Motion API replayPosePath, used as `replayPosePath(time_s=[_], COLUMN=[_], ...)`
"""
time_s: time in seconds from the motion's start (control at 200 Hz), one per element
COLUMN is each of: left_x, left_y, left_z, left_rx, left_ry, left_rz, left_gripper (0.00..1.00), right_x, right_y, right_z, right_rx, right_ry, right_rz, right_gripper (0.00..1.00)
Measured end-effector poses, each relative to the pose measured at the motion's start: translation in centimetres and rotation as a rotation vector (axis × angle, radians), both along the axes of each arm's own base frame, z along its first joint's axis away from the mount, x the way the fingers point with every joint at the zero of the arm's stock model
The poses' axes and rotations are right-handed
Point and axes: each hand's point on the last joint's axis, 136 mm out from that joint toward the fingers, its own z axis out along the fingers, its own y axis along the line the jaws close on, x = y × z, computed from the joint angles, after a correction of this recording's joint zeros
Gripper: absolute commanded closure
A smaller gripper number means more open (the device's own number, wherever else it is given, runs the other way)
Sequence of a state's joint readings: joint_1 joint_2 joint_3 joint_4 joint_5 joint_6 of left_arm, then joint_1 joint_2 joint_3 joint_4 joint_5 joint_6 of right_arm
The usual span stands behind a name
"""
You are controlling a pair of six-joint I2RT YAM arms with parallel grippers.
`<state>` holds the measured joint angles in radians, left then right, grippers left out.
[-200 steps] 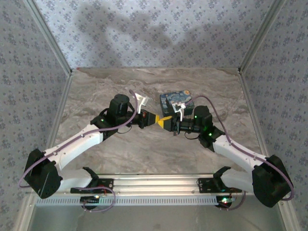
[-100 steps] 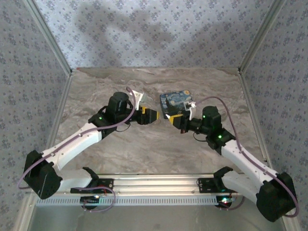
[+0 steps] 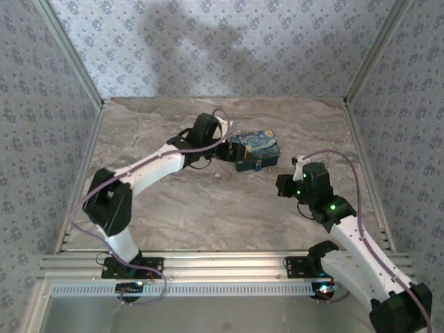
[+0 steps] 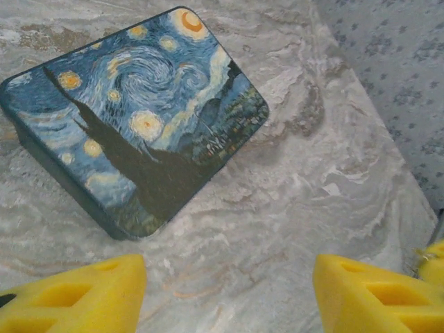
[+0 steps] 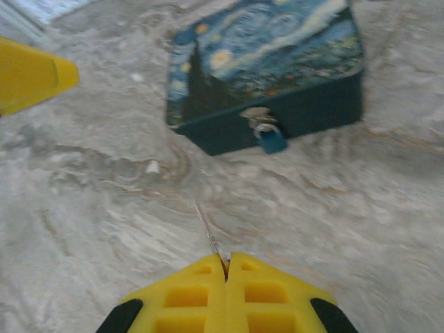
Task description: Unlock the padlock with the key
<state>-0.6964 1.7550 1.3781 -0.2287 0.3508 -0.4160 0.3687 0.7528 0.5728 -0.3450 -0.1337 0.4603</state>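
**A:** While the right end effector hung over the surface, what did it hold?

**B:** It was closed on the key. Its yellow fingers were pressed together, and a thin silvery sliver stuck out from between the tips, aimed roughly toward the box.

**A:** And where was the padlock?

**B:** The padlock, small and blue-grey, hung from a metal hasp on the dark side wall of the box, the wall that faced the right wrist camera. The key's tip was well apart from it, with bare marbled surface between them.

**A:** How did the box sit?

**B:** It lay flat on the surface with its swirl-painted lid up. From above, it was toward the far middle.

**A:** What about the left end effector?

**B:** The left end effector was open and held nothing. From above, it was just beside the box's left end. In its own wrist view, its two yellow fingers stood wide apart at the bottom edge. The box lay beyond them, nearer the left-hand one and apart from both.

**A:** Was the shackle open or shut?

**B:** I could not tell, because the lock was too small and blurred.
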Motion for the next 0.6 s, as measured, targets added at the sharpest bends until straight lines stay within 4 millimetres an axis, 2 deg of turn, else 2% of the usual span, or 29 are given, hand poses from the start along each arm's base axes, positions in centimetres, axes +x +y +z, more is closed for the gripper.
replayPosePath(time_s=[0.18,0.435,0.6], left_x=[1.6,1.5,1.8], left_y=[-2.4,-5.1,-5.7], left_z=[-2.6,-4.9,-6.0], left_rx=[0.116,0.263,0.329], left_ry=[0.019,0.011,0.01], left_rz=[-0.025,-0.084,-0.096], left_gripper=[0.36,0.36,0.36], right_x=[-0.6,-0.9,-0.9], right_y=[-1.8,-2.8,-2.9], right_z=[-1.0,-1.6,-1.7], right_rx=[-0.047,-0.065,-0.062], right_ry=[0.041,0.069,0.073], right_rz=[-0.075,-0.117,-0.124], right_gripper=[1.0,1.0,1.0])
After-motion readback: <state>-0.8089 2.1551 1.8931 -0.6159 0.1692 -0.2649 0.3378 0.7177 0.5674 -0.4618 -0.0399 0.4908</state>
